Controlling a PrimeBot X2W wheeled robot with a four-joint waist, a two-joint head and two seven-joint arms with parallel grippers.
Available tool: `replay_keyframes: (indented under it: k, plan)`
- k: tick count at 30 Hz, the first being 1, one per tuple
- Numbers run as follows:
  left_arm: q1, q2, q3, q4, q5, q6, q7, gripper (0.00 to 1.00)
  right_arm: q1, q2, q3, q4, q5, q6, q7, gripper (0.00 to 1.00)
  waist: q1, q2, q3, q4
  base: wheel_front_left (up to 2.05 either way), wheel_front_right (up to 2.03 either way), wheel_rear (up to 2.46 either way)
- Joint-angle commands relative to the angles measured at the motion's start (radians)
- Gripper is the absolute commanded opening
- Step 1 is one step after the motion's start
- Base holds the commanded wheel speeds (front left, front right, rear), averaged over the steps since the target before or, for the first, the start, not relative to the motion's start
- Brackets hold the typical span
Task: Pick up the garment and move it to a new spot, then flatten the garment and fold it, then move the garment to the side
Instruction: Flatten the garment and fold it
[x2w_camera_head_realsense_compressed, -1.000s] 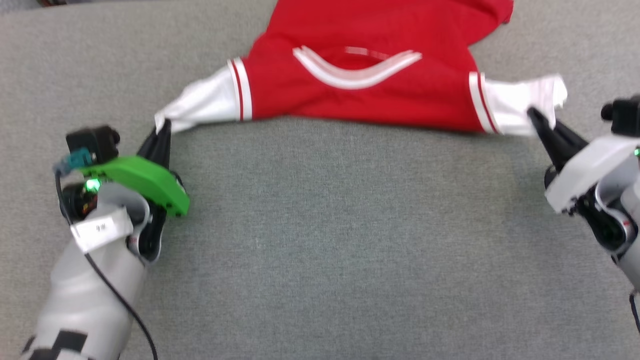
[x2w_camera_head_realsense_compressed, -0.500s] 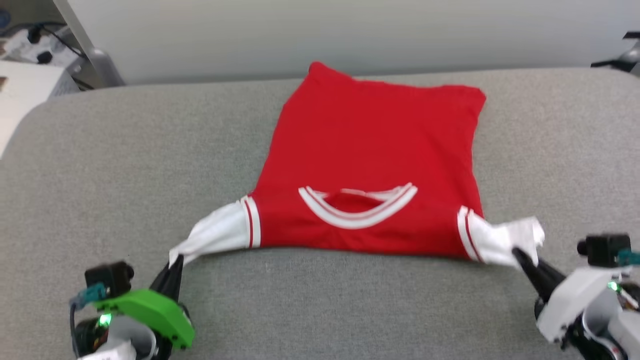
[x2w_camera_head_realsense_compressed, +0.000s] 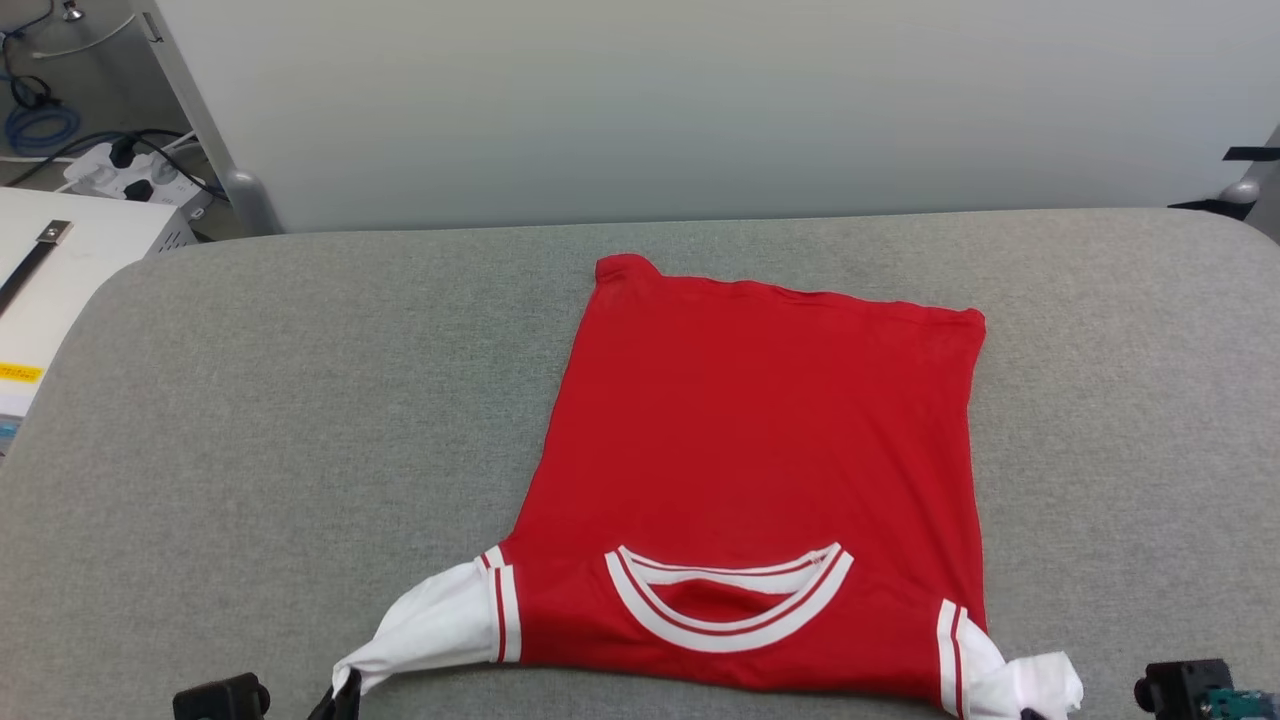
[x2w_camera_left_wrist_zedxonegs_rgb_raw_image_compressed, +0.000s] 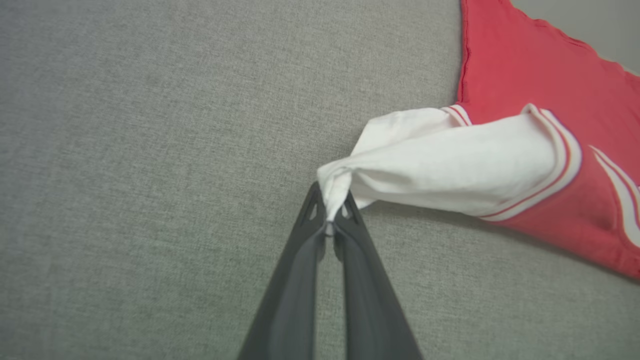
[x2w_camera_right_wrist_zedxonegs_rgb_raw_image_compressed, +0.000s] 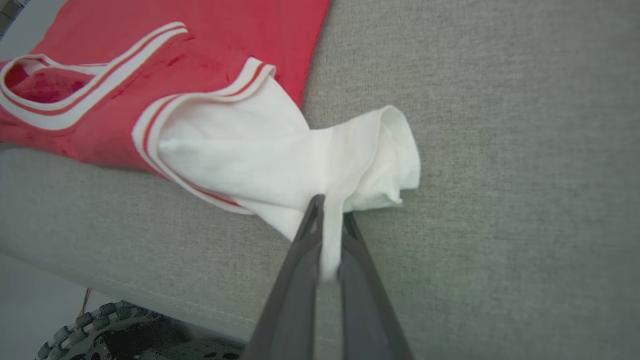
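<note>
head view has the soft red short-sleeved shirt with white sleeves and striped trim (x2w_camera_head_realsense_compressed: 760, 450) lying nearly flat on the grey fabric-covered bench (x2w_camera_head_realsense_compressed: 280, 400), collar toward me and hem on the far side. my left claw (x2w_camera_left_wrist_zedxonegs_rgb_raw_image_compressed: 330, 220) is pinched together on one sleeve tip, my right claw (x2w_camera_right_wrist_zedxonegs_rgb_raw_image_compressed: 330, 212) clamped on the other. i judge the relocating done and the flattening nearly so; the sleeves are bunched, and folding and moving aside remain.
</note>
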Motion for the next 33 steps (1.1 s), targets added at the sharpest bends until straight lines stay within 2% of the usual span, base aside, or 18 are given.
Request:
replay_keyframes:
  k: [1, 2, 3, 5, 6, 13, 16, 19, 20, 23, 33]
  plan:
    - [0.02, 0.006, -0.003, -0.005, -0.001, 0.013, 0.005, 0.0, 0.03, 0.022, -0.013, -0.01, -0.02, -0.001, 0.03, 0.0, 0.0001, -0.0001, -0.001, -0.001, 0.0, 0.0, 0.0]
    - [0.025, 0.005, -0.009, -0.006, 0.004, 0.017, 0.007, 0.0, 0.042, 0.035, -0.017, -0.019, -0.028, -0.001, 0.05, 0.0, 0.0001, -0.0001, -0.002, -0.002, 0.0, 0.0, 0.0]
    - [0.028, 0.002, -0.015, -0.006, 0.01, 0.021, 0.005, 0.0, 0.053, 0.051, -0.026, -0.031, -0.035, -0.001, 0.07, 0.07, 0.0001, -0.0001, -0.002, -0.002, 0.0, 0.0, 0.0]
    - [0.026, -0.005, -0.029, -0.004, 0.021, 0.024, 0.004, 0.0, 0.065, 0.074, -0.047, -0.053, -0.048, -0.001, 0.084, 0.45, 0.0001, -0.0001, -0.003, -0.001, 0.0, 0.0, 0.0]
    - [0.023, -0.013, -0.031, -0.004, 0.019, 0.021, -0.002, 0.0, 0.07, 0.088, -0.062, -0.063, -0.053, -0.001, 0.087, 1.0, 0.0001, -0.0001, -0.003, 0.002, 0.0, 0.0, 0.0]
    - [-0.009, -0.022, -0.047, 0.008, 0.043, 0.007, -0.028, 0.0, 0.049, 0.146, -0.176, -0.13, -0.099, -0.001, 0.013, 1.0, 0.0001, -0.0001, -0.002, 0.022, 0.0, 0.0, 0.0]
    - [-0.025, -0.027, -0.046, 0.005, 0.05, 0.006, -0.041, 0.0, 0.005, 0.169, -0.264, -0.116, -0.15, -0.001, -0.027, 1.0, 0.0001, -0.0001, 0.008, 0.032, 0.0, 0.0, 0.0]
    - [-0.042, -0.031, -0.042, 0.001, 0.053, 0.006, -0.05, 0.0, -0.069, 0.195, -0.338, -0.069, -0.172, -0.001, -0.022, 1.0, 0.0001, -0.0001, 0.031, 0.04, 0.0, 0.0, 0.0]
    - [-0.077, -0.035, -0.05, -0.012, 0.071, 0.004, -0.055, 0.0, -0.179, 0.192, -0.383, 0.004, -0.181, -0.001, 0.022, 1.0, 0.0001, -0.0001, 0.067, 0.057, 0.0, 0.0, 0.0]
    - [-0.119, -0.039, -0.064, -0.031, 0.103, 0.007, -0.062, 0.0, -0.289, 0.167, -0.407, 0.089, -0.179, -0.001, 0.084, 1.0, 0.0001, -0.0001, 0.103, 0.081, 0.0, 0.0, 0.0]
    - [-0.246, -0.067, -0.109, -0.125, 0.195, 0.017, -0.078, 0.0, -0.638, 0.056, -0.405, 0.352, -0.147, -0.001, 0.327, 1.0, 0.0001, -0.0001, 0.227, 0.177, 0.0, 0.0, 0.0]
